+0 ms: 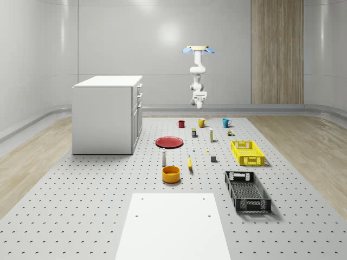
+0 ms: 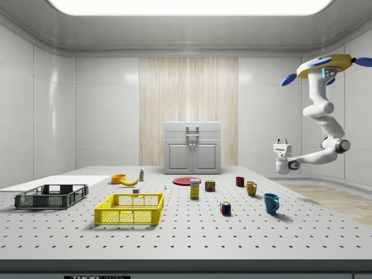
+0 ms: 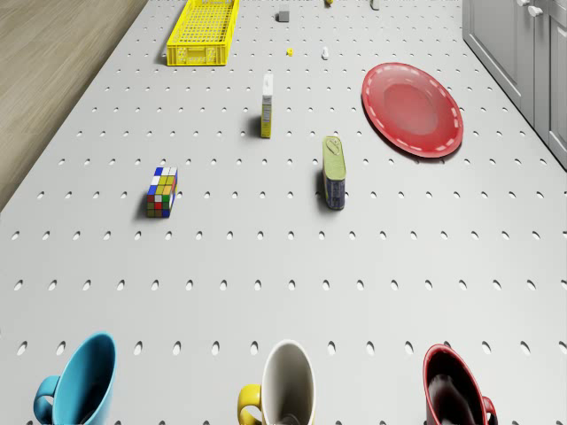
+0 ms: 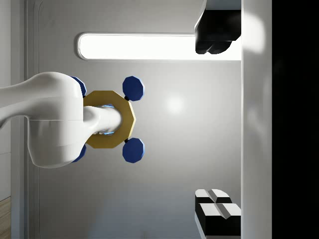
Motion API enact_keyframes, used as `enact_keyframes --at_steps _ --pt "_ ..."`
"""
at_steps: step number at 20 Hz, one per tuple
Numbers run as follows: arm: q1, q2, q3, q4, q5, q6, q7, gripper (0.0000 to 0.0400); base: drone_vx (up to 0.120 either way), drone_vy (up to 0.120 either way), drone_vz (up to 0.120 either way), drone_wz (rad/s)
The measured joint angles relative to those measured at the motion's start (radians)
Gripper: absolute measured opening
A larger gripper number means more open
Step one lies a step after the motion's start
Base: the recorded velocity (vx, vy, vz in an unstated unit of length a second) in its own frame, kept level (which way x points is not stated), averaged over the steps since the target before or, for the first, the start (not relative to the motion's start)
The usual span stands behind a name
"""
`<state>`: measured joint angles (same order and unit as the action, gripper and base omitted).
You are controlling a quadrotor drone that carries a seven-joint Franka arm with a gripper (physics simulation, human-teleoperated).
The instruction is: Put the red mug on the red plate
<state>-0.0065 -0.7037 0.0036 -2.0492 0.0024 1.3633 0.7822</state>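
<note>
The yellow-bodied quadrotor drone (image 1: 201,49) with blue rotors hovers high in the air, beyond the far edge of the grey perforated table (image 1: 97,200), with its white jointed arm (image 2: 323,113) hanging below it. In the side view the two-finger gripper (image 2: 282,141) points upward, well above the tabletop; the wrist view shows its dark fingers (image 4: 218,209) standing wide apart, holding nothing.

The small glossy red mug (image 1: 181,123) stands upright on the table in a row with a yellow mug (image 1: 201,122) and a blue mug (image 1: 225,122). In the whole-scene view the flat round red plate (image 1: 169,142) lies at about seven o'clock from the red mug, near it but not touching. A small dark tin (image 3: 334,171) and a multicoloured puzzle cube (image 3: 162,191) sit between the row of mugs and a yellow plastic crate (image 1: 247,152).
</note>
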Motion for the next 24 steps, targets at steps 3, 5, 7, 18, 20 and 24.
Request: enact_keyframes --at_steps 3,5,7,18,20,24 --pt "0.000 0.001 0.000 0.005 0.000 -0.001 0.000 0.0400 0.120 -0.120 0.000 0.000" --pt "-0.001 0.001 0.000 0.006 0.000 -0.001 0.000 0.0400 0.120 -0.120 0.000 0.000" --pt "-0.001 0.001 0.001 0.007 0.000 -0.001 0.000 0.0400 0.120 -0.120 0.000 0.000" --pt "-0.002 -0.004 0.002 0.003 -0.001 0.007 -0.001 0.0400 0.120 -0.120 0.000 0.000" --pt "-0.003 -0.005 0.003 0.002 -0.001 0.008 -0.001 0.0400 0.120 -0.120 0.000 0.000" --pt "-0.003 -0.007 0.004 0.000 -0.003 0.011 -0.001 0.0400 0.120 -0.120 0.000 0.000"
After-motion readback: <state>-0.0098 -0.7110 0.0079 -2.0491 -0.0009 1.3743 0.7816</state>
